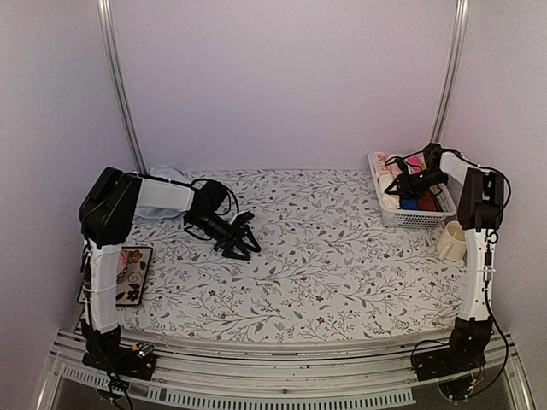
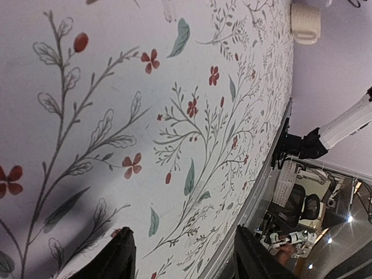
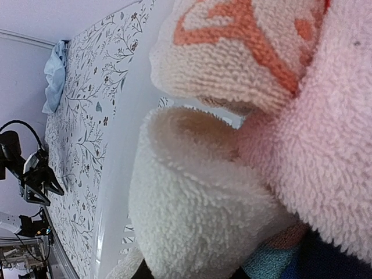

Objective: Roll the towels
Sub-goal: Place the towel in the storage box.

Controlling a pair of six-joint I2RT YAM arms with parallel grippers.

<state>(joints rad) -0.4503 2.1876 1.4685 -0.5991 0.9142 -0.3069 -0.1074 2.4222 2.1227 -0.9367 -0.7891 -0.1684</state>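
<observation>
Cream towel [image 3: 192, 203] sits curled into a loose roll inside the basket [image 1: 419, 219] at the back right of the table [image 1: 325, 282]. It is pressed against a fluffy pink cloth [image 3: 331, 151] and a cloth with an orange pattern [image 3: 244, 46]. Right gripper [image 1: 395, 187] reaches into the basket, close to that roll. Its wrist view is filled with fabric, and its jaws are nearly closed. Blue towel [image 1: 168, 174] lies crumpled at the back left edge of the table, behind the left arm. Left gripper [image 1: 246, 237] hangs close over the floral cover, left of the middle, its jaws spread apart and holding nothing. Mug [image 1: 450, 242] stands just in front of the basket.
</observation>
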